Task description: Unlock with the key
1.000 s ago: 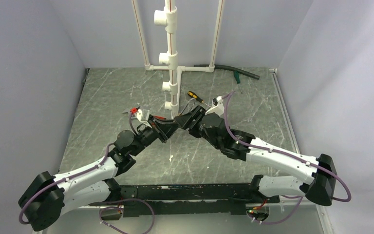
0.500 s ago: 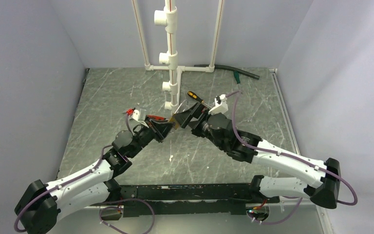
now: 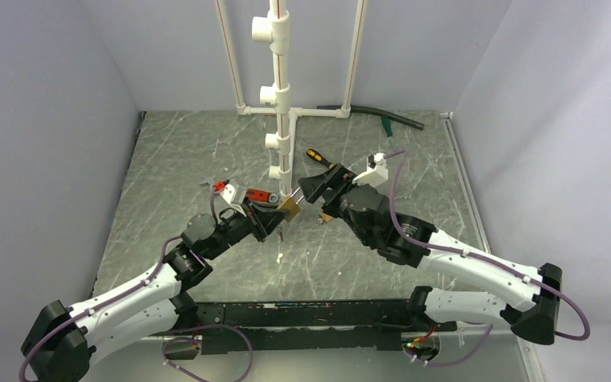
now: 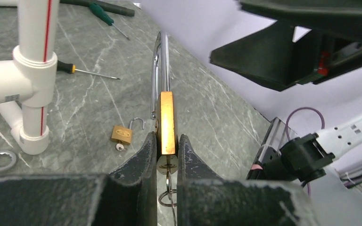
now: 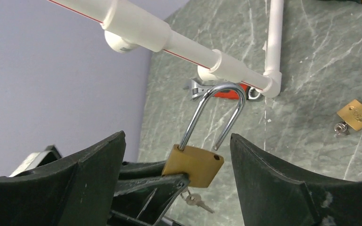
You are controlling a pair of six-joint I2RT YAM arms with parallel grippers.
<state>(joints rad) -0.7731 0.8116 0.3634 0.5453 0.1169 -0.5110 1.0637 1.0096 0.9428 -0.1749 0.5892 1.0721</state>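
My left gripper [image 4: 167, 137] is shut on the body of the larger brass padlock [image 4: 167, 120], held above the table with its steel shackle [image 5: 217, 106] pointing up. One shackle leg is out of its hole. The key [image 4: 167, 165] sits in the keyhole under the body, and a ring with a second small key [image 5: 197, 200] hangs from it. My right gripper [image 5: 178, 136] stands open, its fingers on either side of the padlock [image 3: 289, 208] without touching it. In the top view my right gripper [image 3: 312, 189] is just right of my left gripper [image 3: 274, 215].
A small brass padlock [image 4: 122, 134] with its own key lies on the table beside the white PVC pipe stand [image 3: 280, 95]. A red-handled wrench [image 3: 258, 195], a black-and-orange screwdriver [image 3: 318, 157], a green screwdriver [image 3: 385, 123] and a black hose [image 3: 374, 114] lie farther back.
My right gripper has opened and drawn back to the right, off the padlock. My left arm has pulled the padlock slightly nearer and lower. The two grippers no longer meet.
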